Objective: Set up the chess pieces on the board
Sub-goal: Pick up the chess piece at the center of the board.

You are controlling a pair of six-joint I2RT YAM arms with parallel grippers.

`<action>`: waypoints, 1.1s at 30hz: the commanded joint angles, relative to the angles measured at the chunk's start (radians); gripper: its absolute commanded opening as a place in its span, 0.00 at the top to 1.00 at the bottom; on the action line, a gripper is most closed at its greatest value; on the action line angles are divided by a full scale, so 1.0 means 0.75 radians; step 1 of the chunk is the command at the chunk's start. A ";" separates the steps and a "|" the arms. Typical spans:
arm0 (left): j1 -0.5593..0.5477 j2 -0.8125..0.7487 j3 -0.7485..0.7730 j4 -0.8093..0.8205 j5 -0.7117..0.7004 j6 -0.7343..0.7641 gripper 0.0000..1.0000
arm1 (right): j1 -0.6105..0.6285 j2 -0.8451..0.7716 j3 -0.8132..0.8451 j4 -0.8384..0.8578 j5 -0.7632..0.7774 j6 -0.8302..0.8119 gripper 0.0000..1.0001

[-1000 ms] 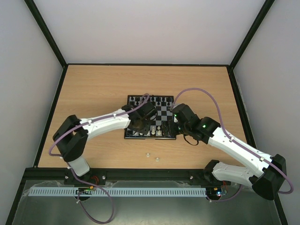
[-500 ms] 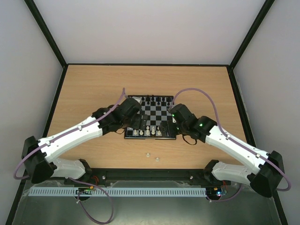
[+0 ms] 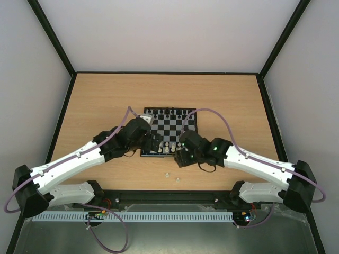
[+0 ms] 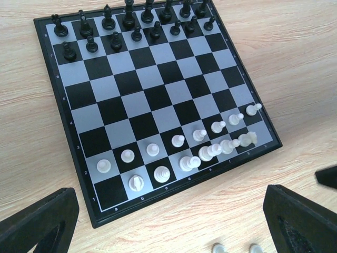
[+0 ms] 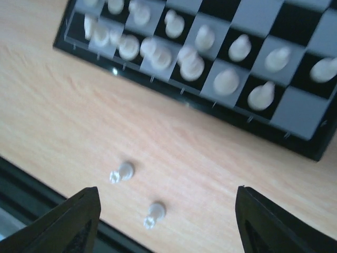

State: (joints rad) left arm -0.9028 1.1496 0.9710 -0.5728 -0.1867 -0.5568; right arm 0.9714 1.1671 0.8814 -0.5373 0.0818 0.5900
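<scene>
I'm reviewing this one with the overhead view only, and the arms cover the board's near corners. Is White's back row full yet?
Observer: No. In the left wrist view the corner square at the left end of that row on the board is bare.
Operator: The two loose white pieces in front of the board, is either gripped?
Observer: Neither. The right wrist view shows both standing on the table, with the right gripper above them open and empty.
Operator: And the other arm?
Observer: The left gripper is open too, nothing between its fingers.
</scene>
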 commanded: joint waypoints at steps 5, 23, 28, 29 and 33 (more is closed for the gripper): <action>0.007 -0.123 -0.103 0.104 0.036 0.027 0.01 | 0.313 0.194 -0.055 -0.110 0.075 0.293 0.36; 0.008 -0.220 -0.151 0.140 0.097 0.023 0.01 | 0.395 0.502 0.036 -0.100 0.032 0.333 0.67; 0.008 -0.218 -0.153 0.134 0.091 0.018 0.01 | 0.394 0.513 0.027 -0.098 0.020 0.320 0.77; 0.009 -0.218 -0.153 0.134 0.092 0.016 0.01 | 0.394 0.513 0.023 -0.099 0.020 0.320 0.77; 0.008 -0.214 -0.155 0.128 0.092 0.014 0.01 | 0.395 0.507 0.012 -0.098 0.012 0.322 0.78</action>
State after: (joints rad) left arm -0.9028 1.0000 0.8661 -0.4828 -0.1165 -0.5461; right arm 1.2591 1.5356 0.8894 -0.5606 0.0975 0.8307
